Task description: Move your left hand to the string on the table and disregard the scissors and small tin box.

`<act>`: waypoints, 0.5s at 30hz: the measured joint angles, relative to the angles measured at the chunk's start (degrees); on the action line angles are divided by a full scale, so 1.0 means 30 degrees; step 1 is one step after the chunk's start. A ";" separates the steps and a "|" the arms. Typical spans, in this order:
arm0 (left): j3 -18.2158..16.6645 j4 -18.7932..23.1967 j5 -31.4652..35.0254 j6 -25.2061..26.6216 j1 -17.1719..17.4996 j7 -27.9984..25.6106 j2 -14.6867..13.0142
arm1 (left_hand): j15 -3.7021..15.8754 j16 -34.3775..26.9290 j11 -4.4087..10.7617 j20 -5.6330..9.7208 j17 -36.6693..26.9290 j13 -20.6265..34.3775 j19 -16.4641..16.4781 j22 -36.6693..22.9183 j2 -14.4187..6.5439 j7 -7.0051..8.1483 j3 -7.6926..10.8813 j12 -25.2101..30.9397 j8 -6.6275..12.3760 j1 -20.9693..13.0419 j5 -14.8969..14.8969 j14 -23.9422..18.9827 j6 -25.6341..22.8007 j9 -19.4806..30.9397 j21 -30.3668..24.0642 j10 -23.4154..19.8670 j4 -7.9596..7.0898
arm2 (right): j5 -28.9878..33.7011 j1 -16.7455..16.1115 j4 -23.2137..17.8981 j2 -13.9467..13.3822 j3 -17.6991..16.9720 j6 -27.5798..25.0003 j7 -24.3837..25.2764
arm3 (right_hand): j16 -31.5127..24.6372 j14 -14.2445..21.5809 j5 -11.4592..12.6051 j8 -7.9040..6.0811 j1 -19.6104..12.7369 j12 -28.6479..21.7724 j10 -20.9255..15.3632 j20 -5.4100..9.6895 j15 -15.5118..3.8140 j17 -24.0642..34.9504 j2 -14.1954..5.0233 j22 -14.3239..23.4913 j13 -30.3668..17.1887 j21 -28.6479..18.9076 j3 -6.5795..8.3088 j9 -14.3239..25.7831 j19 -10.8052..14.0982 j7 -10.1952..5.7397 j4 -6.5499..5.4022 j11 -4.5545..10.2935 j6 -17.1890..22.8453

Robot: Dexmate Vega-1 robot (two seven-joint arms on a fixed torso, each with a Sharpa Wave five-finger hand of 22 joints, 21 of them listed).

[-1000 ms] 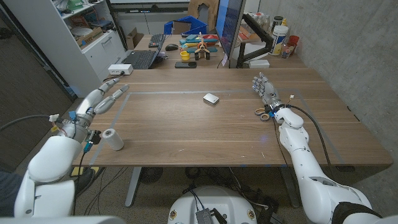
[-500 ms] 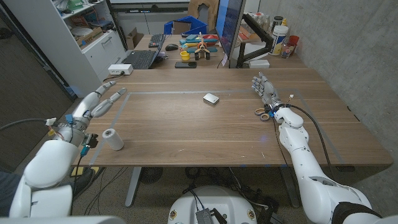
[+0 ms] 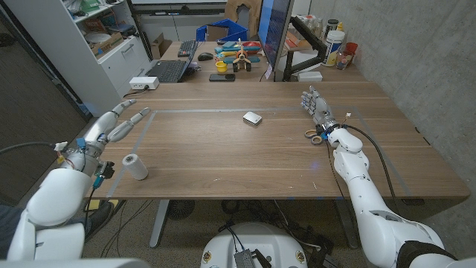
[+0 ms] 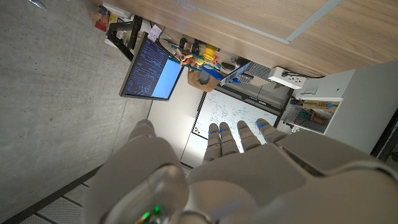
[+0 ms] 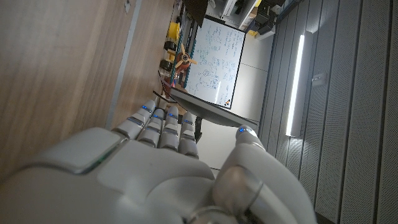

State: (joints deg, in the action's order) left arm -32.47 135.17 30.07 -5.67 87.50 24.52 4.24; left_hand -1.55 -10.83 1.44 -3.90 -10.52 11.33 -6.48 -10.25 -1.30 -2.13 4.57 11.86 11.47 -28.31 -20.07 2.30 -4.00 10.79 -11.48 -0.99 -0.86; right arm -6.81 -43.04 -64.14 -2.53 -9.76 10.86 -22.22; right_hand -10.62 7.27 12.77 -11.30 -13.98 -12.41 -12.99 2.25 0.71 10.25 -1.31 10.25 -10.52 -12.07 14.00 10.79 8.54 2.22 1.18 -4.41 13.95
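The right robot hand [image 3: 318,108] and wrist hide part of the scissors [image 3: 315,136].

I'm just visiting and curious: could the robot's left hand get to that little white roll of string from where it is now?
Probably yes. The left hand is open at the table's left edge, and the string lies close by with only bare table between them.
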 measured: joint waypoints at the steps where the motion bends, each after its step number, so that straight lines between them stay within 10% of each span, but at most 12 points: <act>1: -0.0004 0.0012 0.0098 0.0014 0.0006 -0.0022 0.0008 | 0.0000 0.0000 0.0000 0.0000 0.0000 0.0000 -0.0001 0.0000 0.0000 0.0000 0.0000 0.0000 0.0000 0.0000 0.0000 0.0000 0.0000 0.0000 0.0000 0.0000 0.0000 | 0.0004 0.0022 0.0011 -0.0001 0.0000 0.0020 -0.0004 | 0.0000 0.0000 0.0000 0.0000 0.0000 0.0000 0.0000 0.0000 0.0000 0.0000 0.0000 0.0000 0.0000 0.0000 0.0000 0.0000 -0.0001 -0.0060 0.0000 0.0000 0.0061; 15: -0.0162 0.0289 0.1191 0.0044 0.0280 -0.0344 0.0139 | -0.0073 0.0000 0.0000 -0.0178 0.0001 -0.0002 0.0032 -0.0001 -0.0151 0.0000 0.0058 0.0000 0.0000 -0.0151 0.0000 -0.0074 0.0001 -0.0001 0.0000 0.0000 0.0055 | 0.0030 0.0340 0.0372 -0.0002 0.0005 0.0254 -0.0009 | 0.0000 -0.0001 0.0000 0.0000 0.0000 0.0000 0.0000 0.0000 0.0001 0.0000 0.0000 0.0001 0.0000 0.0075 0.0000 -0.0002 0.0000 -0.0061 0.0000 0.0000 0.0061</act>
State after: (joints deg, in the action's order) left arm -32.96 136.03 33.64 -5.54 88.34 23.49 4.66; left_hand -1.76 -10.83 1.44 -4.44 -10.51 11.32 -6.38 -10.25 -1.75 -2.13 4.74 11.86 11.47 -28.77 -20.07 2.08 -4.00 10.79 -11.48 -0.99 -0.69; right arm -6.72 -42.02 -63.03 -2.54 -9.75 11.62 -22.24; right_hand -10.62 7.27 12.77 -11.30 -13.98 -12.41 -12.98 2.25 0.71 10.25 -1.31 10.25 -10.52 -11.85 14.00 10.79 8.54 2.04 1.17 -4.41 14.13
